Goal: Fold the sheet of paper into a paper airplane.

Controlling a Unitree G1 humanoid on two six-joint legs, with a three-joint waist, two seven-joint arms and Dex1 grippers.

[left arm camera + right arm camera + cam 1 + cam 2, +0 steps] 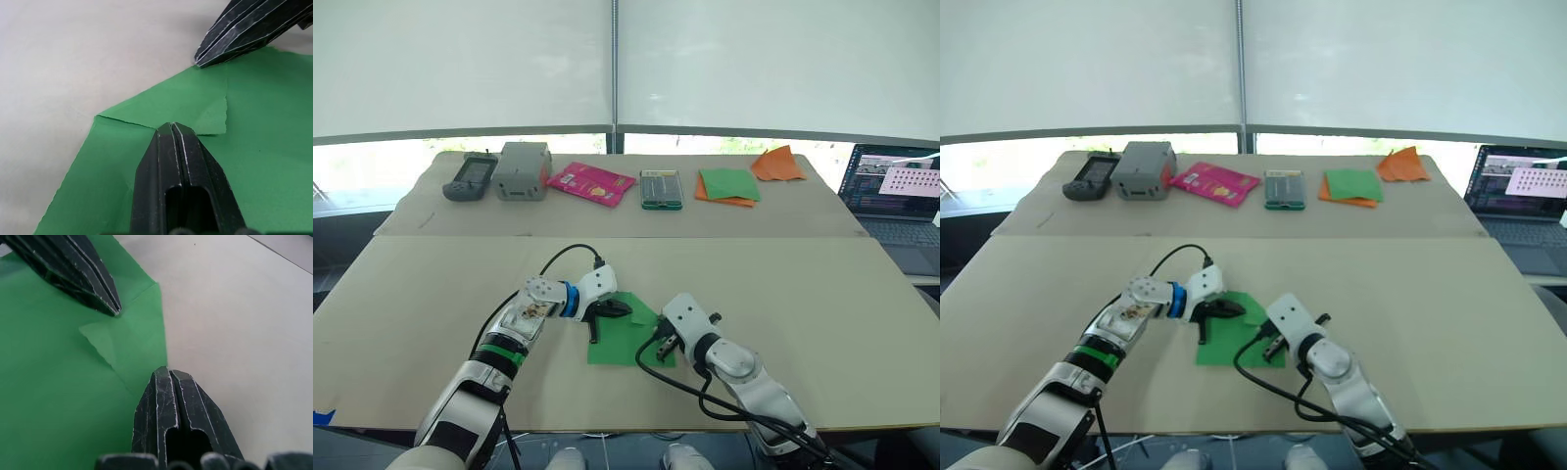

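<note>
From the left eye view, the sheet of paper (625, 338) is seen flat on the table (822, 294), between the left gripper (610, 311) and right gripper (663, 345); in both wrist views, each gripper's fingers are pressed together on a folded corner flap (205, 110).

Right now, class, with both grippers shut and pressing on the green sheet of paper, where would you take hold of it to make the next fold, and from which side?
Probably the folded-over corner flap of the sheet of paper. It lies flat on the table but has a free, slightly lifted edge. Come in low from the bare table side beyond that corner, sliding one finger under. The left gripper and right gripper are both shut, tips beside the flap.
</note>
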